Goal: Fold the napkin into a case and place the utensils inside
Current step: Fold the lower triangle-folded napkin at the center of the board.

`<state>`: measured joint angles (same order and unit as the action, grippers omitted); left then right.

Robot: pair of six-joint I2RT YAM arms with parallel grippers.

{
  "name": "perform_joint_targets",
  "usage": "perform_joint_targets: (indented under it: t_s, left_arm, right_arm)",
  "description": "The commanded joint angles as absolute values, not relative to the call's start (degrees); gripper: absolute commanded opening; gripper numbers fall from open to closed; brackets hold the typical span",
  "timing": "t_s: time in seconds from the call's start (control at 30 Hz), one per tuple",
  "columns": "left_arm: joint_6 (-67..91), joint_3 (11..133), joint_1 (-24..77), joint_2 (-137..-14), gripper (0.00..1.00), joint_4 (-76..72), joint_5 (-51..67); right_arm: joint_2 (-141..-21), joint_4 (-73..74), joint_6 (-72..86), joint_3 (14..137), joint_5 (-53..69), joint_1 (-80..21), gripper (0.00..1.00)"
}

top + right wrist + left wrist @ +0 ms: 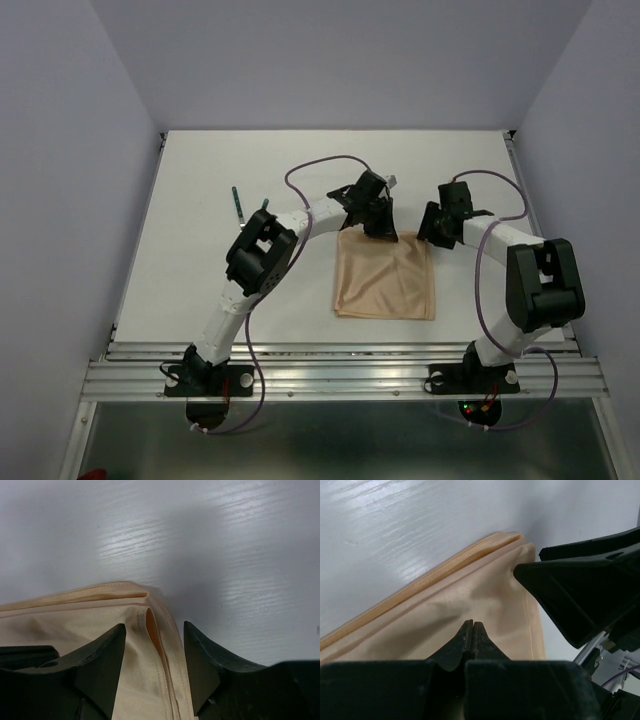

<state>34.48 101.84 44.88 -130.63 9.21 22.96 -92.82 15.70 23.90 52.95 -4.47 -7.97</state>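
The peach-tan napkin (386,278) lies folded into a rough square on the white table. My left gripper (381,228) is at its far edge. In the left wrist view the left gripper (472,624) is shut, its tips just over the napkin (445,595), and a soft crease runs up to them. My right gripper (433,237) is at the far right corner. It stands open (154,625), its fingers on either side of the hemmed layers of the napkin (135,655). A slim dark green utensil (238,203) lies far left on the table.
The right gripper's black finger (560,580) fills the right side of the left wrist view, close to my left jaws. A second short green piece (265,204) lies by the left arm's elbow. Grey walls close the table on three sides.
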Motion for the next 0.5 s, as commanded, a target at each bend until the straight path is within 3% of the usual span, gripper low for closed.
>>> perform_joint_targets:
  t_s: [0.0,0.47]
  left_arm:
    - [35.33,108.19,44.65,-132.97,0.00,9.49,24.43]
    - [34.19,106.96,44.74,-134.65,0.00,10.02,24.96]
  right_arm:
    - [-95.44,12.31,21.80,55.72,-1.50,-7.29,0.55]
    - [-96.77,10.55,22.67,54.49,-0.44,-6.77,0.51]
